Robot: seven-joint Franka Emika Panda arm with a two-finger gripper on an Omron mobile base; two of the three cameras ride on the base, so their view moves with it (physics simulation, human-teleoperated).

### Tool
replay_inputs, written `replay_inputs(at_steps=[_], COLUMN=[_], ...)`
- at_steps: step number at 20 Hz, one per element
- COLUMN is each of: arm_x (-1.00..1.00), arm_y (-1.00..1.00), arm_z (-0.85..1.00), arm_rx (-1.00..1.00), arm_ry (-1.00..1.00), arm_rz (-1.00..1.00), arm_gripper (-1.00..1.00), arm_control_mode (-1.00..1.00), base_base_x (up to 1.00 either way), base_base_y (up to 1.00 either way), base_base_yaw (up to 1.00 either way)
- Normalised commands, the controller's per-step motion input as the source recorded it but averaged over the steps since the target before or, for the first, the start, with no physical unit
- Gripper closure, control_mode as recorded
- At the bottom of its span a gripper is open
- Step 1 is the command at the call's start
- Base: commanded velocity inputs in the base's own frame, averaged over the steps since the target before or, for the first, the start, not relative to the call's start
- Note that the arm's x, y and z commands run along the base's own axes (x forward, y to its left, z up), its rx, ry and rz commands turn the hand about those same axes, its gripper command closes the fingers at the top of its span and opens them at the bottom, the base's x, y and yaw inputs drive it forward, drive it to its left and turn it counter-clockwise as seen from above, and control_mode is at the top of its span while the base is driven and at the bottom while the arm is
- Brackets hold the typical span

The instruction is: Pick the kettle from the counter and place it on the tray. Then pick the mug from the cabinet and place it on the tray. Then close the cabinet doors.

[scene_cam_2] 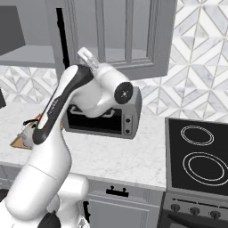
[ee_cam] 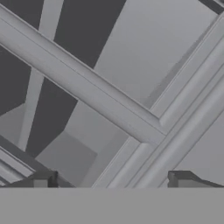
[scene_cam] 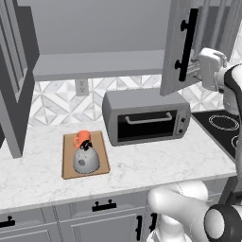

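The silver kettle (scene_cam: 86,160) stands on the wooden tray (scene_cam: 100,171) on the counter (scene_cam: 156,165), and the orange mug (scene_cam: 82,138) stands on the tray just behind it. Both cabinet doors hang open: the left door (scene_cam: 14,80) and the right door (scene_cam: 176,47) with its black bar handle. The cabinet shelf (scene_cam: 94,64) between them is bare. My gripper (scene_cam: 193,71) is up at the right door's far face, open, nothing between its fingers. In the hand view the gripper (ee_cam: 116,181) faces the door's grey bars and panes (ee_cam: 87,83) from very close.
A grey toaster oven (scene_cam: 146,118) sits on the counter right of the tray, under the open right door. A black stove top (scene_cam_2: 200,156) lies at the counter's right end. Grey drawers (scene_cam: 104,217) run below the counter.
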Motion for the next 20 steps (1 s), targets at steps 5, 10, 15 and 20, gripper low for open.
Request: replay_inputs(at_steps=[5,10,15,20], arm_x=[0.8,0.87,0.82,0.75], arm_y=[0.53,0.39,0.23,0.07], arm_z=[0.2,0.14,0.0,0.0], arm_rx=[-0.01,0.0,-0.01,0.0], arm_ry=[0.13,0.16,0.1,0.1], arm_rz=[-0.21,-0.19,-0.19,-0.18], arm_gripper=[-1.0,-1.0,-1.0,-1.0], arm_control_mode=[-1.0,-1.0,-1.0,-1.0], base_base_x=[0.0,0.0,0.0,0.0], base_base_y=[0.0,0.0,0.0,0.0], base_base_yaw=[0.0,0.0,0.0,0.0])
